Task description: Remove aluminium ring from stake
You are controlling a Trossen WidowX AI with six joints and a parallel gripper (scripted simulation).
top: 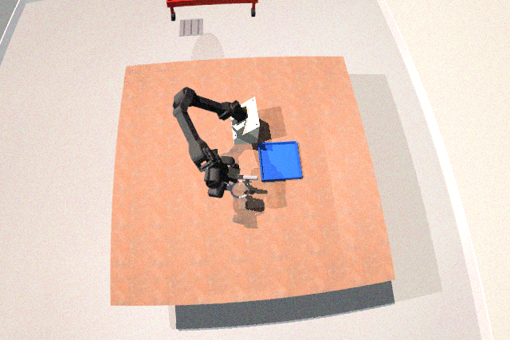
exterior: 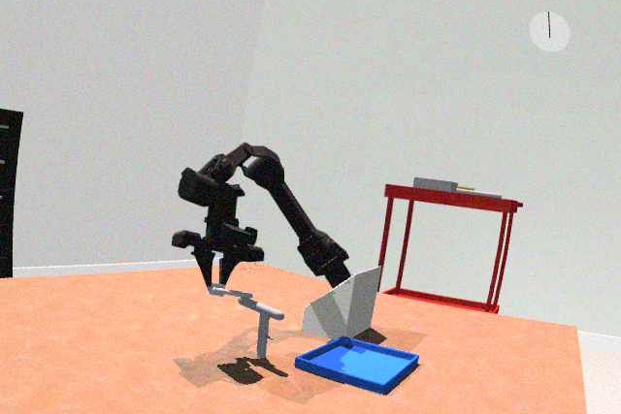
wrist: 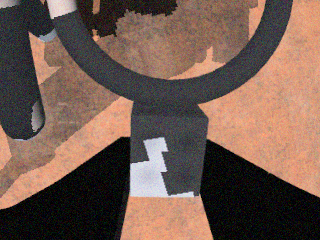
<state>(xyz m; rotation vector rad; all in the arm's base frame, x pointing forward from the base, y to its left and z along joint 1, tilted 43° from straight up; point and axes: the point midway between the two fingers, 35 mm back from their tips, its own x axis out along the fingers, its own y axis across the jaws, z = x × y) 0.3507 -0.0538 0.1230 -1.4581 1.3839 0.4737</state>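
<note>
"What's sitting nearest?"

"The blue tray (top: 288,159) (exterior: 341,377), lower right in the exterior view. Left of it, the ring (top: 230,190) (exterior: 233,293) (wrist: 172,92) is held up near the stake's (exterior: 262,336) cross-bar — the gripper (top: 229,188) (exterior: 215,286) (wrist: 164,148) is clamping its tab (exterior: 215,290) (wrist: 167,155)."

"Handling?"

"Probably light, stiff, slippery — the tab's offering best hold."

Tool (exterior: 215,285) closed on the ring's tab; ring (exterior: 235,293) held raised above the table (exterior: 125,309), near the cross-bar of the upright steel stake (exterior: 262,336). Blue tray (exterior: 383,366) on table beside stake, holding nothing. Red cart (exterior: 451,198) behind, grey box (exterior: 435,184) on top.
</note>
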